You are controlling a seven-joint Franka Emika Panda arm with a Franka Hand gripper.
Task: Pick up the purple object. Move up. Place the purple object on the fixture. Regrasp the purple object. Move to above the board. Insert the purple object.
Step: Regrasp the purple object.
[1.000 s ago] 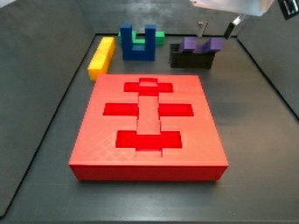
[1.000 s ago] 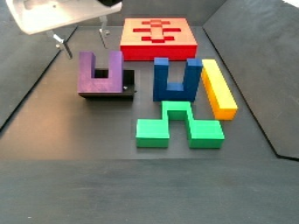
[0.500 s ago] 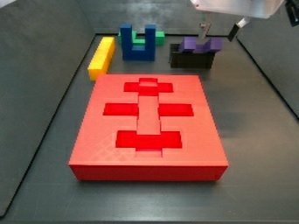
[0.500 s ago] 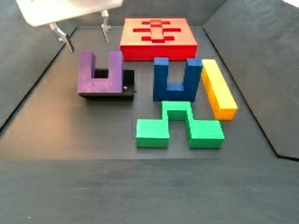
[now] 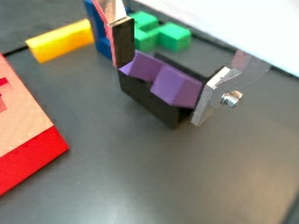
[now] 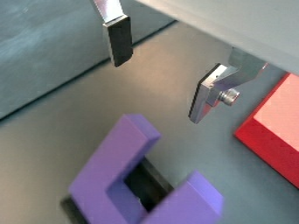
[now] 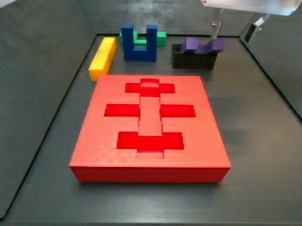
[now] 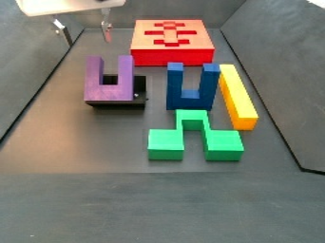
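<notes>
Above purple object (image 8: 110,81) on fixture (image 7: 192,59): gripper (image 6: 167,74), jaws apart, empty; clear gap below.

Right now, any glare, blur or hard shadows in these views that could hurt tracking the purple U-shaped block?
In a wrist view the purple U-shaped plastic block looks soft, close to the lens. In the other wrist view it is sharper between the open gripper plates. In both side views lighting is even, shadows faint, the large red board free of glare; the gripper is cropped by the frame edge.

Gripper (image 5: 173,74) risen higher — clear above purple object (image 5: 163,80) — jaws spread.
</notes>
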